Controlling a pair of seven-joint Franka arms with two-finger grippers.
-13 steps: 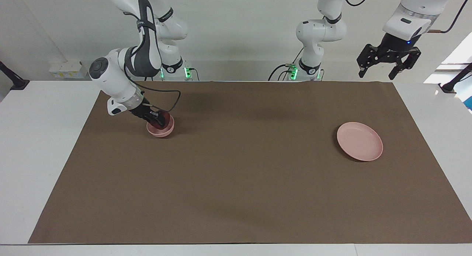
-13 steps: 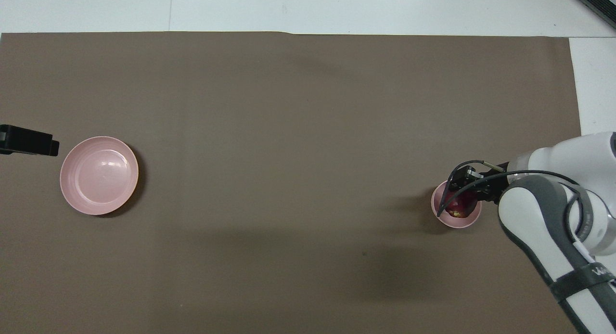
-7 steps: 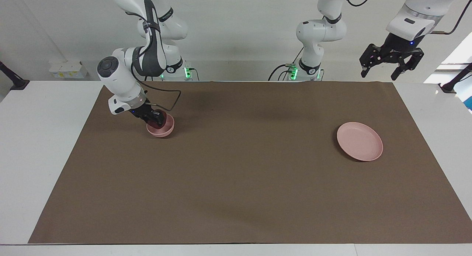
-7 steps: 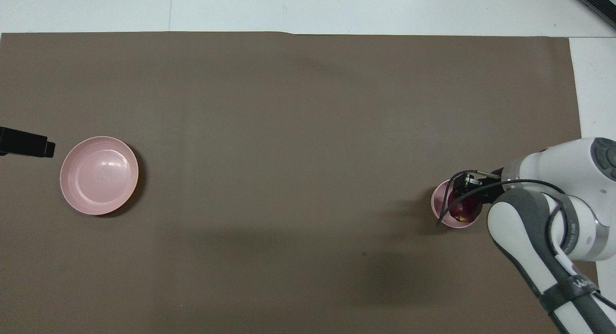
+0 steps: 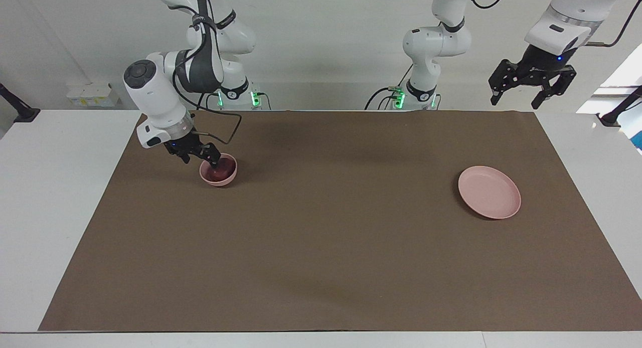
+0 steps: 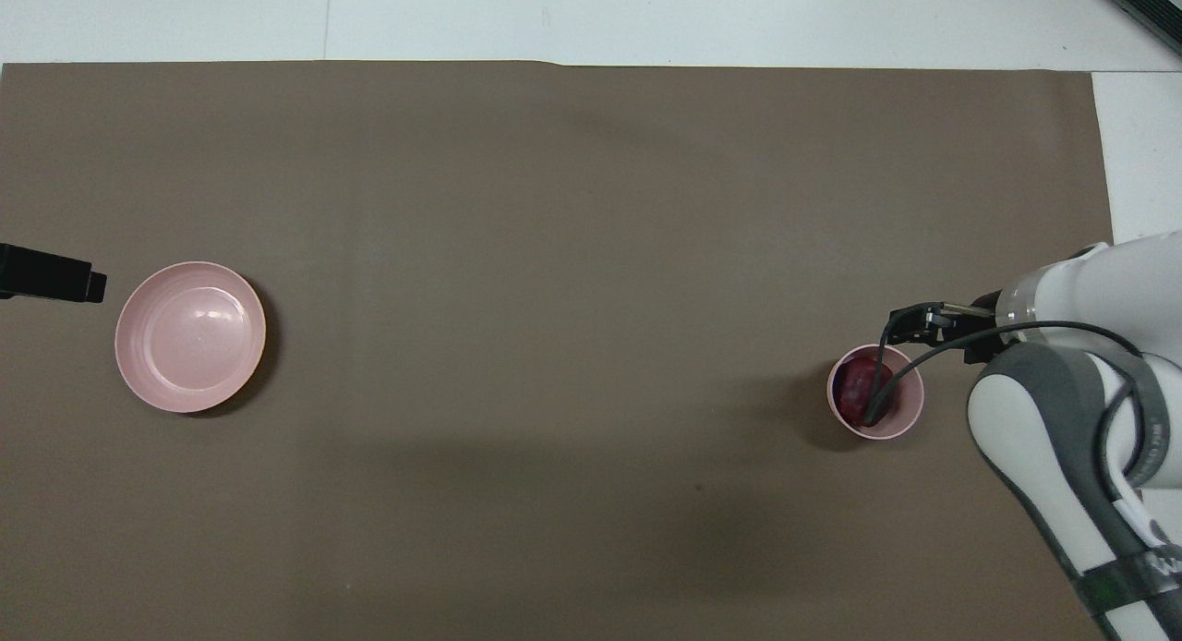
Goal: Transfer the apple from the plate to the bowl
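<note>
The dark red apple (image 5: 219, 174) lies in the small deep pink bowl (image 5: 231, 177) toward the right arm's end of the table. It also shows in the overhead view (image 6: 859, 389), inside the bowl (image 6: 910, 417). My right gripper (image 5: 199, 158) is open and empty, just above the bowl's rim on the robots' side; it also shows in the overhead view (image 6: 928, 330). The wide pink plate (image 5: 489, 191) is empty toward the left arm's end (image 6: 189, 336). My left gripper (image 5: 517, 98) is open and waits raised above the table's edge.
A brown mat (image 5: 331, 247) covers most of the white table. A black cable (image 6: 891, 368) from the right wrist hangs over the bowl. The left gripper's black tip (image 6: 51, 283) shows beside the plate in the overhead view.
My right gripper has let go of the apple and lifted out of the bowl, toward the robots. The apple stays in the bowl. The left arm has barely moved.
</note>
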